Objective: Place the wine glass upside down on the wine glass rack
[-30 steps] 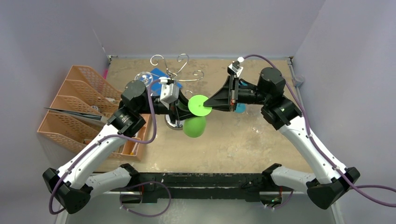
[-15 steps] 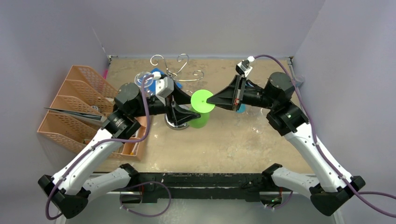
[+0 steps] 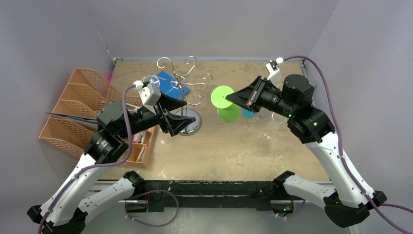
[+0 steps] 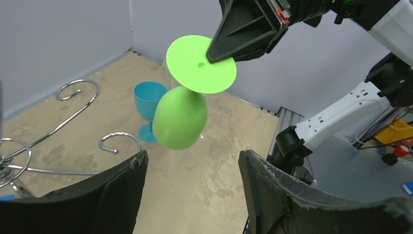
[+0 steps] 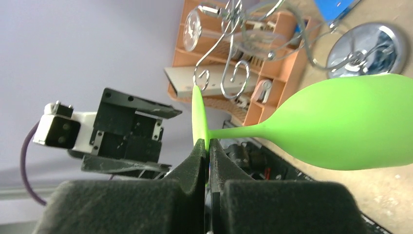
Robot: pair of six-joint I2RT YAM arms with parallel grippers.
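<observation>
A green wine glass (image 3: 227, 112) hangs upside down in the air, right of the wine glass rack (image 3: 194, 83). My right gripper (image 3: 231, 98) is shut on the edge of its round foot (image 4: 199, 63), bowl (image 5: 350, 124) below. The foot's rim is pinched between that gripper's pads (image 5: 206, 146). The rack is chrome wire with scroll arms (image 4: 73, 92) on a thin post and a shiny round base (image 5: 367, 46). My left gripper (image 3: 187, 113) is open and empty, high up near the rack. The glass floats beyond its fingers (image 4: 192, 158), untouched.
An orange slotted organizer (image 3: 83, 112) fills the left side of the table. A blue goblet (image 4: 148, 105) stands behind the green glass, with clear glasses (image 3: 272, 117) under the right arm. A blue flat object (image 3: 170, 83) lies behind the rack, and a clear glass (image 3: 150, 80) hangs on the rack.
The left gripper opened, let go of the green glass and drew back to the left. The right gripper closed on the foot and carried the glass right and away.
</observation>
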